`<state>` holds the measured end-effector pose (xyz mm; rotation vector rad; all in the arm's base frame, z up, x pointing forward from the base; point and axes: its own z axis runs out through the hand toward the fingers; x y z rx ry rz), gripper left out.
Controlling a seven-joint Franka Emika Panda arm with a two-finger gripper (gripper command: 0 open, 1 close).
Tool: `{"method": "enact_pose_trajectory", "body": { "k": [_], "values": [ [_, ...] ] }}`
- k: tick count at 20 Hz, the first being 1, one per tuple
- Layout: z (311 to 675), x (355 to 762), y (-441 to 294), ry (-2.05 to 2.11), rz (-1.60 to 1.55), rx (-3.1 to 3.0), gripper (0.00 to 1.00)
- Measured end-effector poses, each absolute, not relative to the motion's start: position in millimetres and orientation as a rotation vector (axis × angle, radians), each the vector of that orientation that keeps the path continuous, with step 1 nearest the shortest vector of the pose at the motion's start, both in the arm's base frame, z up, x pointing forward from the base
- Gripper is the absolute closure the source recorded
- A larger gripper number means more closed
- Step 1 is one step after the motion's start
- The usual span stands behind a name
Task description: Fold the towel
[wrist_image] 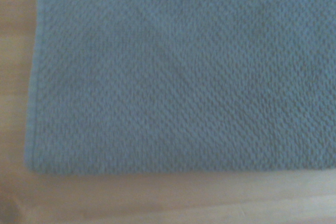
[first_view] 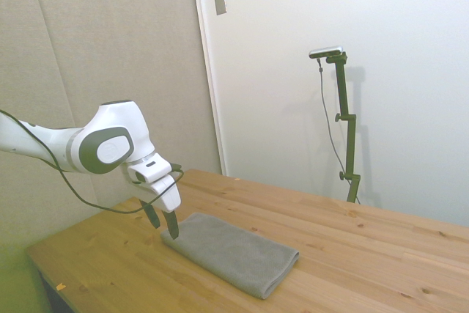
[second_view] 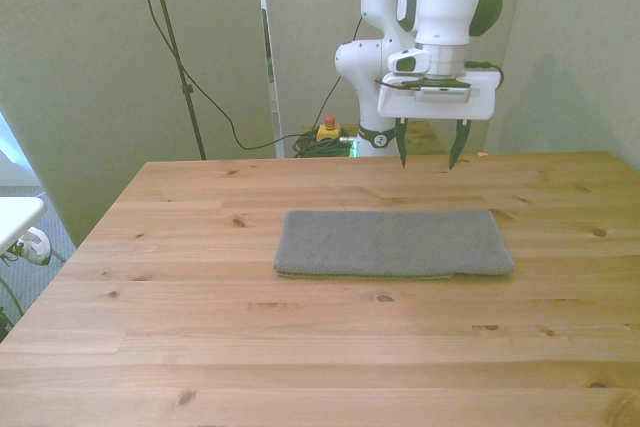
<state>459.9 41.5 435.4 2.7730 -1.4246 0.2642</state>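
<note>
Table [second_view: 200, 347]: I've got one wooden table, pale knotty planks.
Arm [first_view: 44, 141]: one white arm on my feed, wrist bent downward.
Towel [second_view: 392, 244]: one towel, mid-grey terry, thick, laid flat as a neat oblong with rounded corners; a doubled edge shows along its near side in the front view.
Towel place: sitting about mid-table, a touch toward 3 o'clock in the front view.
Towel axis: long axis runs 9 to 3 o'clock in the front view, parallel to the table's far edge.
Gripper [second_view: 429, 159]: one gripper, fingers spread apart and pinching nothing, tips pointing down, hanging above the table at 12 o'clock from the towel's 3 o'clock half.
Wrist feed: weave fills my screen, one towel corner [wrist_image: 39, 163] with bare wood beside it.
</note>
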Motion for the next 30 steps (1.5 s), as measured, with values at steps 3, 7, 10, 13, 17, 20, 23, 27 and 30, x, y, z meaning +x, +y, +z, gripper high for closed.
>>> {"method": "enact_pose_trajectory", "body": {
  "k": [3,7,10,13,17,20,23,27,30],
  "values": [
    [419.9,495.6,70.6,-1.440,0.269,2.655,0.00],
    [408.1,538.1,115.8,-1.429,0.297,2.569,0.00],
    [401.1,555.3,151.3,-1.401,0.376,2.475,0.00],
    [389.8,565.6,177.4,-1.369,0.405,2.415,0.00],
    [367.8,576.0,192.2,-1.356,0.402,2.372,0.00],
    [357.7,580.5,196.4,-1.351,0.384,2.341,0.00],
    [352.1,585.9,196.1,-1.339,0.392,2.319,0.00],
    [346.2,589.7,188.4,-1.345,0.385,2.300,0.00],
    [345.6,592.4,178.6,-1.360,0.383,2.282,0.00]
  ]
}}
